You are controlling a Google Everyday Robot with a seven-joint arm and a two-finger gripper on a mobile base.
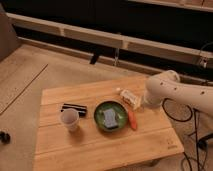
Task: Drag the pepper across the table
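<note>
The pepper (132, 119) is a small orange-red tapered vegetable lying on the light-wood table (90, 145), just right of the green bowl (110, 115). My white arm comes in from the right. Its gripper (148, 101) hangs low over the table's right side, up and to the right of the pepper and beside the white and yellow packet (129, 97). It is apart from the pepper.
The green bowl holds a blue-grey sponge (110, 118). A white cup (69, 119) stands at the left, with a flat black object (74, 108) behind it. Cables (192, 130) lie on the floor past the table's right edge.
</note>
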